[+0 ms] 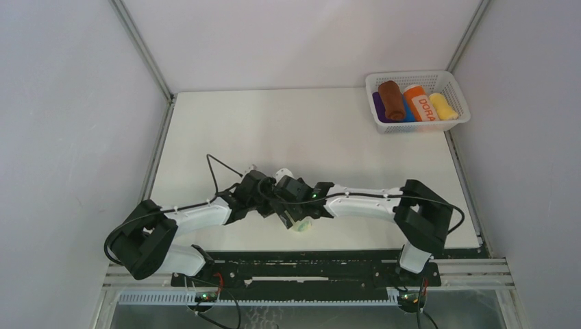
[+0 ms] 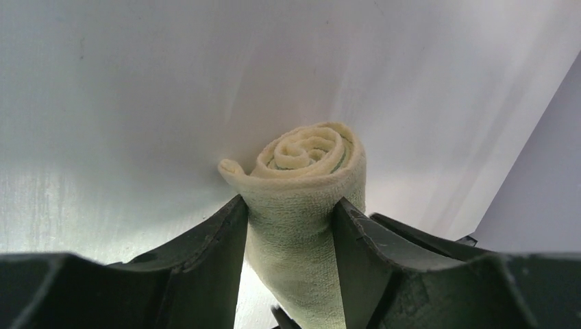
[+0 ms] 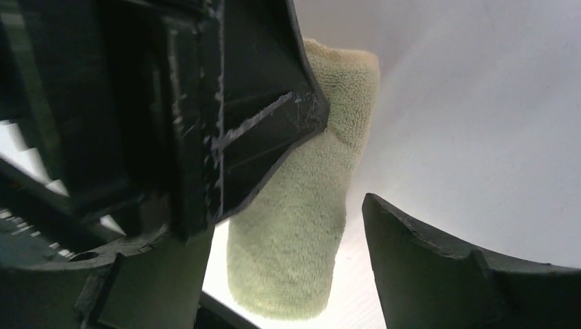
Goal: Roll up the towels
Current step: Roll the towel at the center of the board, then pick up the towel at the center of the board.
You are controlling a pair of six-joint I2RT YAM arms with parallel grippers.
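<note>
- The left jaws are clamping the cream towel roll (image 2: 301, 205) near one end, both sides denting the terry.
- The right jaws are standing apart around the same roll. One right finger (image 3: 438, 267) is sitting clear of the cloth. The other is mostly hiding behind a dark left finger (image 3: 260, 116).
- From above, the two wrists are covering nearly all of the roll, so whether it is resting on the counter (image 1: 274, 130) is hard to tell.
- Its end is showing a tight spiral with a thin teal line inside.
- Well away from the jaws, a white basket (image 1: 425, 126) is holding the rust-brown towel (image 1: 392, 100), rolled, beside an orange roll (image 1: 422, 103) lettered "DORA".
- Grey walls (image 1: 68, 103) are enclosing the counter.
</note>
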